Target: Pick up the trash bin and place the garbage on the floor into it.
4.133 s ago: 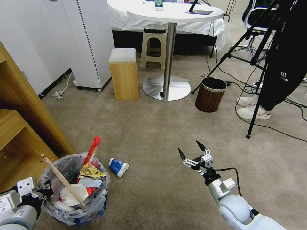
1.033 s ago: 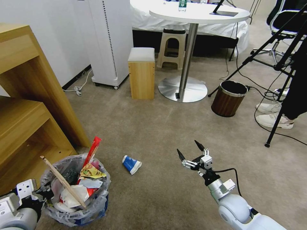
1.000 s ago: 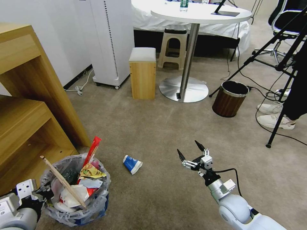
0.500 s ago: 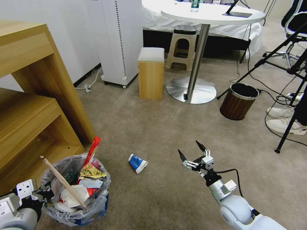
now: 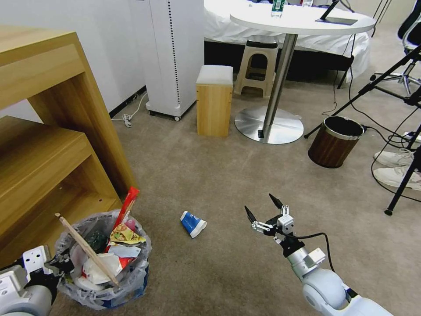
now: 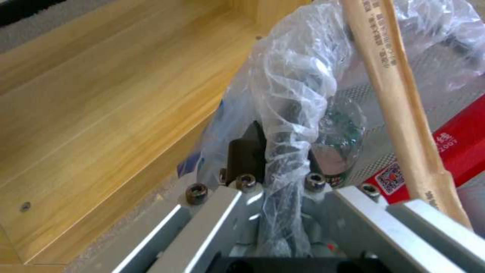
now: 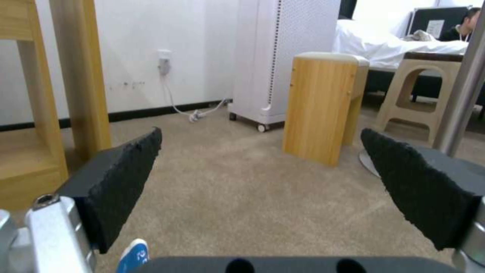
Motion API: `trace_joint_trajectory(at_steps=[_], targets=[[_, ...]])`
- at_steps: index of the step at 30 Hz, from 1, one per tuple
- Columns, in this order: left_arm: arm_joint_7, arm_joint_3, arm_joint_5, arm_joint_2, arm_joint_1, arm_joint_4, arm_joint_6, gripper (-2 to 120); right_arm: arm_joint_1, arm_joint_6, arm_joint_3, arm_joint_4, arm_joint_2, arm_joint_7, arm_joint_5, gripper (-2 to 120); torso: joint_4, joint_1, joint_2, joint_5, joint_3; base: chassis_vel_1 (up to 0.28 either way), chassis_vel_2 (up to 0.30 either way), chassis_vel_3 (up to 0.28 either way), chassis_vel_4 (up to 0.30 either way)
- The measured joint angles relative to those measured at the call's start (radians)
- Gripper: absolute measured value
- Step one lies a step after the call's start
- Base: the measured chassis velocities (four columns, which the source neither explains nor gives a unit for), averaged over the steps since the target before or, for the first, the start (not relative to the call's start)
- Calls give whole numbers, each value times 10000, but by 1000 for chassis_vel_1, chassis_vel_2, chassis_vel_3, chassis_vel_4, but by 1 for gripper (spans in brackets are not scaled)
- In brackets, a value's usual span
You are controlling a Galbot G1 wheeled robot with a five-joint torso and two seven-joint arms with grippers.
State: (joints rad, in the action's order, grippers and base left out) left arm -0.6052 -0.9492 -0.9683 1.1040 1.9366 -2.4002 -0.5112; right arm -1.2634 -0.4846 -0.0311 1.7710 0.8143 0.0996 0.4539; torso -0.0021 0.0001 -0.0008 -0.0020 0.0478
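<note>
The left hand (image 6: 275, 182) is clamped on the bagged rim of the trash bin (image 5: 103, 263), a twist of crinkly plastic caught between its fingers in the left wrist view. In the head view the bin sits low by the robot's left side, close against the foot of the wooden shelf unit (image 5: 44, 145), and whether it is lifted clear of the floor (image 5: 210, 175) I cannot tell. It is already well filled: a wooden stick (image 5: 85, 248) leans out across its rim, a red wrapper (image 5: 127, 206) stands up at the far side, and a yellow wrapper (image 5: 125, 235) and white paper lie on top.

The right hand (image 5: 263, 210) hangs over bare carpet with its fingers (image 7: 121, 178) spread wide and nothing between them.

One piece of garbage lies loose on the floor: a crushed blue-white paper cup (image 5: 193, 223), on its side between the bin and the right hand, apart from both. Its blue edge shows just below the right hand's spread fingers in the right wrist view (image 7: 132, 256).

So the bin is in hand and the collecting looks nearly done; this cup appears to be the piece in turn. The next move would call for the right hand to come down and toward the robot's left, over the cup, and close across its flattened body. A crushed cup is light and may slide on the short pile, so a low, square approach seems wise.
</note>
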Motion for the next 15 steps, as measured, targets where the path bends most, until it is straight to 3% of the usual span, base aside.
trace_joint_trajectory(at_steps=[15], targets=[[-3, 199, 60, -5, -107, 70, -18, 1, -8, 90, -30, -3, -37, 70, -12, 100, 0, 0, 0, 0, 0, -16, 15, 20, -15]])
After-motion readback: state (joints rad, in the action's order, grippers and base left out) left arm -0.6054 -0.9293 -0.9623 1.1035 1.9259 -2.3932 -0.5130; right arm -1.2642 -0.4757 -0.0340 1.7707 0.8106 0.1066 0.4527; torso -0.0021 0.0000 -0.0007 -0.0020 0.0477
